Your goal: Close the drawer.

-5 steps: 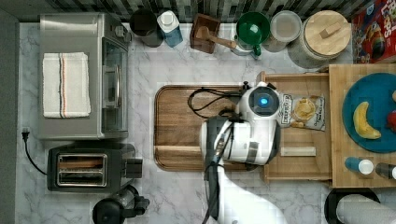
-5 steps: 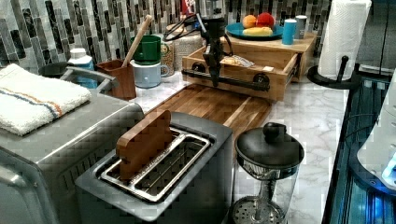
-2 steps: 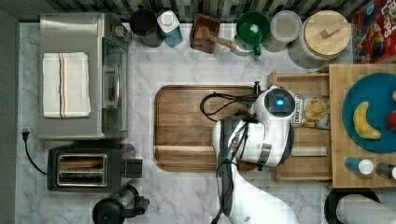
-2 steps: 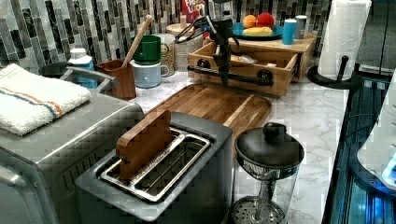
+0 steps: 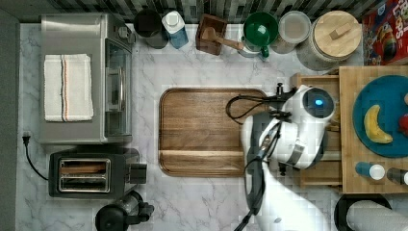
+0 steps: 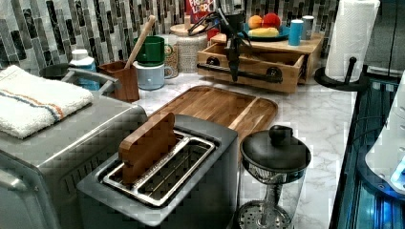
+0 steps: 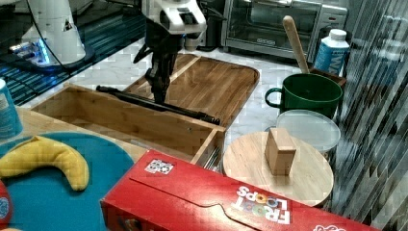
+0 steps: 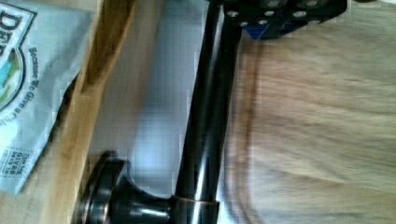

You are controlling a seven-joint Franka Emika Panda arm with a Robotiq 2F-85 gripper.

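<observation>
**Still about half open: the drawer lies just behind my fingers**

Broadly, the marble counter (image 5: pixel 202 202) runs from the toaster oven (image 5: pixel 84 79) on the top view's left to a light wood stand (image 5: pixel 373 185) on the top view's right, which carries a blue plate (image 5: pixel 380 98). The dark board (image 5: pixel 207 130) lies between them. The drawer (image 7: pixel 120 118) sticks partway out of the stand, toward the board, its front close to the board's edge. Its long axis, and that of its black bar handle (image 6: pixel 243 74), runs near to far in the top view, across my line of push.

My gripper (image 6: pixel 234 62) hangs straight down at the handle, on the board side of the drawer front, in the left view just left of the bar's middle. My fingers are nearly closed, but I cannot tell whether they hold the bar. A printed packet (image 8: pixel 23 88) lies inside the drawer.

By my judgement the drawer lies toward the stand from me, so the push must go square to the bar, toward the top view's right.
</observation>
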